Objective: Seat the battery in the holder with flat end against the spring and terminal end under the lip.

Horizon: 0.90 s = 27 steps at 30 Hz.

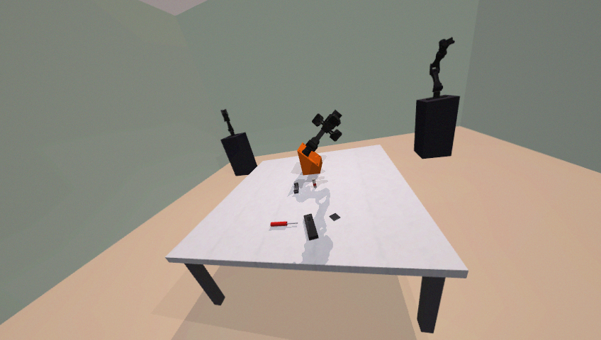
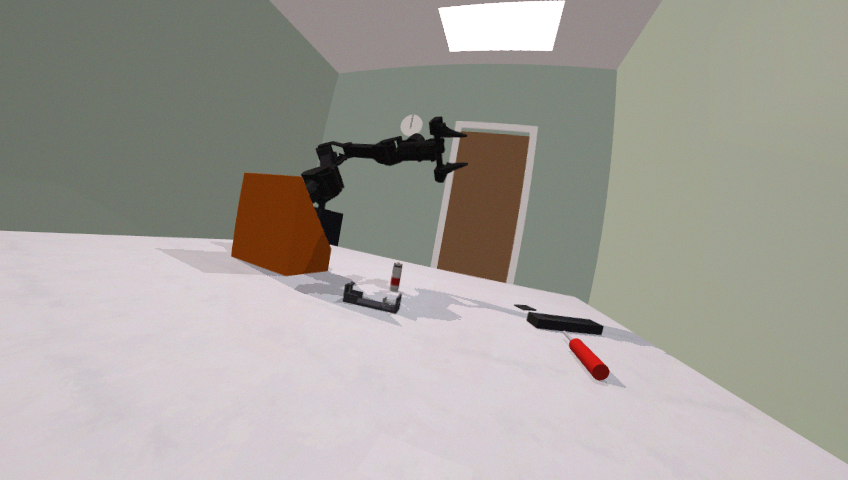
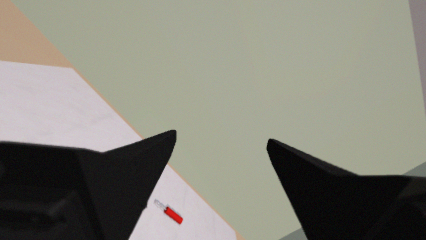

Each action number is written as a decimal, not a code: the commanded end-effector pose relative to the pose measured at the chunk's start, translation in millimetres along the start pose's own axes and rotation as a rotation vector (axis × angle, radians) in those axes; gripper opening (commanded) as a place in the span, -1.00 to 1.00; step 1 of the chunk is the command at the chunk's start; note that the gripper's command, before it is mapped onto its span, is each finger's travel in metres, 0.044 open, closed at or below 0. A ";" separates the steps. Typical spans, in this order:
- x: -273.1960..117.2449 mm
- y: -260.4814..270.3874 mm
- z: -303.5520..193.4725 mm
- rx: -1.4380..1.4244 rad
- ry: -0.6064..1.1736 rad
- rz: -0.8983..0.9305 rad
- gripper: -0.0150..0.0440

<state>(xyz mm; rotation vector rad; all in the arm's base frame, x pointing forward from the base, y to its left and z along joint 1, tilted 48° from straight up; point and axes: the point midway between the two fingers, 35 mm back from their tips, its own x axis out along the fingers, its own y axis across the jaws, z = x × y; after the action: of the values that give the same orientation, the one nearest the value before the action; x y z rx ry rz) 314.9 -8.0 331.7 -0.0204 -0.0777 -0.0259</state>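
The battery (image 1: 314,183) (image 2: 396,277), white-grey with a red band, stands upright on the table in front of the arm's orange base. The black battery holder (image 1: 295,188) (image 2: 371,302) lies on the table beside it, apart from it, with raised ends; no battery is in it. Spring and lip are too small to tell apart. My gripper (image 2: 467,150) (image 3: 222,139) is open and empty, raised high above the table and pointing roughly level, well above battery and holder. Neither battery nor holder shows in the wrist view.
A red screwdriver (image 1: 278,224) (image 2: 589,359) (image 3: 173,215), a long black block (image 1: 311,227) (image 2: 564,323) and a small dark flat square (image 1: 334,217) (image 2: 524,307) lie farther out on the white table (image 1: 379,248). The orange base (image 1: 310,163) (image 2: 273,226) stands behind the holder.
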 end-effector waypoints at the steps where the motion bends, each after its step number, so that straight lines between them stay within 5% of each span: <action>1: 1.6 1.1 -4.7 -0.015 0.020 0.009 0.78; 7: 10.3 30.2 -124.6 -0.333 0.475 0.331 0.24; 15: -55.7 69.4 -235.8 -0.438 0.846 0.974 -0.47; 20: -109.1 93.2 -254.7 -0.274 0.882 1.374 -0.49; 27: -115.0 96.1 -254.3 -0.240 0.875 1.418 -0.49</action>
<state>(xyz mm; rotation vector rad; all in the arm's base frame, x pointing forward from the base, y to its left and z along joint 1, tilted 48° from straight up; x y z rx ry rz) 235.7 77.9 66.2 -0.3747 0.8518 1.2410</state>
